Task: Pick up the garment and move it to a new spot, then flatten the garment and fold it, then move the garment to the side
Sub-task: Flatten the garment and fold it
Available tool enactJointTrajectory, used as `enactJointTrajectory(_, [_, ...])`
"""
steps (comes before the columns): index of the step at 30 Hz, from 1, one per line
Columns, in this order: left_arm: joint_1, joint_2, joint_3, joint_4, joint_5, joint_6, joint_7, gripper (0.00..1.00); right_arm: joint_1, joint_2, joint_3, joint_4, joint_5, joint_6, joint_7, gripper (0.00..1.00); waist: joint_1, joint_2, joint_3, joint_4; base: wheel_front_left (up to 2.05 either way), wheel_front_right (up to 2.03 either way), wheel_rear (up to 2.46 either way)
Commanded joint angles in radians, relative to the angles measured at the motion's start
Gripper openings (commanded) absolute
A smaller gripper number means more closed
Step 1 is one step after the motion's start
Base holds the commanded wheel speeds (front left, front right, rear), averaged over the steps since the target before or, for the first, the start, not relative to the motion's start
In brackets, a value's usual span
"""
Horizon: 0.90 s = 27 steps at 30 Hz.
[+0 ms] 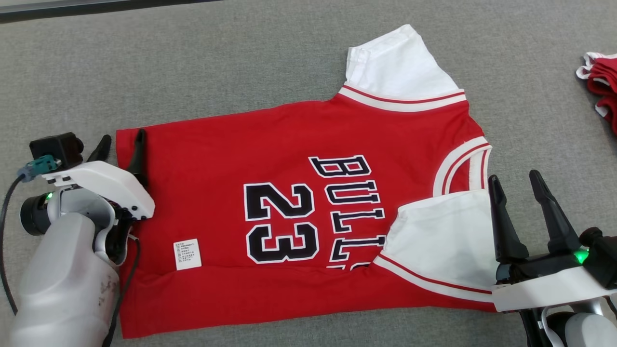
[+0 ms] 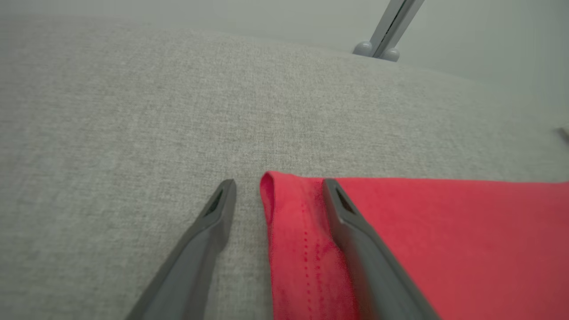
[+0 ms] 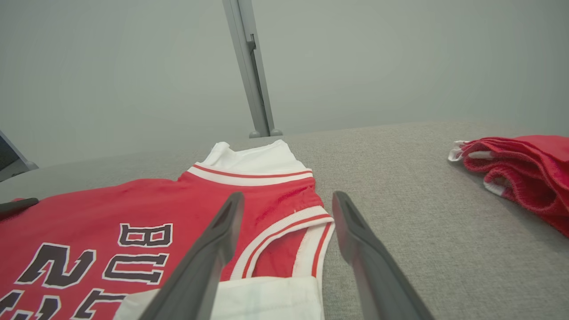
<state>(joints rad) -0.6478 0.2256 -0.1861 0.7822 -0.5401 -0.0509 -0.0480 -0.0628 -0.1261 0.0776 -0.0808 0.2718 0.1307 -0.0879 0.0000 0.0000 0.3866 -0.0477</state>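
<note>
The garment (image 1: pixel 270 159) is a red jersey with white sleeves and "BULLS 23" in black letters, spread sideways on the grey table, hem at the left and collar at the right. Its near edge and near sleeve are folded over onto the front. My left gripper (image 1: pixel 120 144) stands open at the hem's far left corner, one finger over the red cloth (image 2: pixel 422 231) and one over the table; in the left wrist view it (image 2: pixel 279 192) straddles the hem edge. My right gripper (image 1: pixel 516 185) is open beside the collar (image 3: pixel 284 226) and the folded white sleeve, holding nothing.
A second red and white garment (image 1: pixel 602 86) lies bunched at the table's far right, also in the right wrist view (image 3: pixel 520 171). A grey upright post (image 3: pixel 251 71) rises beyond the table's far edge. Bare grey tabletop (image 1: pixel 193 62) stretches behind the jersey.
</note>
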Motion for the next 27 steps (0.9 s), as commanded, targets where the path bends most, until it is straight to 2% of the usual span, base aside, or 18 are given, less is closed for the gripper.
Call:
enactJointTrajectory(1, [-0.029,0.005,0.008,0.046,-0.017,-0.012,0.01,1.0,-0.014,-0.001,0.003,0.012,0.007,0.0,-0.013,1.0,0.0,0.0,0.007,-0.011,0.0,0.0,0.0])
enactJointTrajectory(2, [-0.038,0.002,0.01,0.071,-0.025,-0.02,0.013,1.0,-0.017,-0.001,0.003,0.02,0.009,0.0,-0.015,1.0,0.0,0.0,0.006,-0.013,0.0,0.0,0.0])
enactJointTrajectory(3, [-0.042,-0.003,0.008,0.094,-0.033,-0.028,0.02,0.84,-0.02,0.0,0.001,0.027,0.01,0.0,-0.02,1.0,0.0,0.0,0.005,-0.013,0.0,0.0,0.0])
enactJointTrajectory(5, [-0.055,-0.005,-0.002,0.122,-0.037,-0.044,0.014,0.0,-0.024,0.0,-0.005,0.041,0.013,0.0,-0.025,1.0,0.0,0.0,0.004,-0.013,0.0,0.0,0.0])
enactJointTrajectory(12, [-0.107,0.001,-0.035,0.166,-0.025,-0.067,-0.032,0.0,-0.084,-0.019,-0.026,0.086,0.03,0.0,-0.031,1.0,0.0,0.0,0.0,0.002,0.0,0.0,0.0])
enactJointTrajectory(15, [-0.128,0.004,-0.041,0.173,-0.024,-0.069,-0.06,0.0,-0.151,-0.047,-0.029,0.126,0.047,0.0,-0.026,1.0,0.0,0.0,0.004,0.006,0.0,0.0,0.0])
enactJointTrajectory(23, [-0.198,-0.04,-0.076,0.164,-0.022,-0.075,-0.099,0.0,-0.414,-0.134,0.008,0.332,0.107,0.0,-0.005,1.0,0.0,0.0,0.056,0.064,0.0,0.0,0.0])
enactJointTrajectory(27, [-0.222,-0.055,-0.091,0.159,-0.023,-0.078,-0.109,0.0,-0.529,-0.156,0.051,0.419,0.137,0.0,0.005,1.0,0.0,0.0,0.085,0.086,0.0,0.0,0.0])
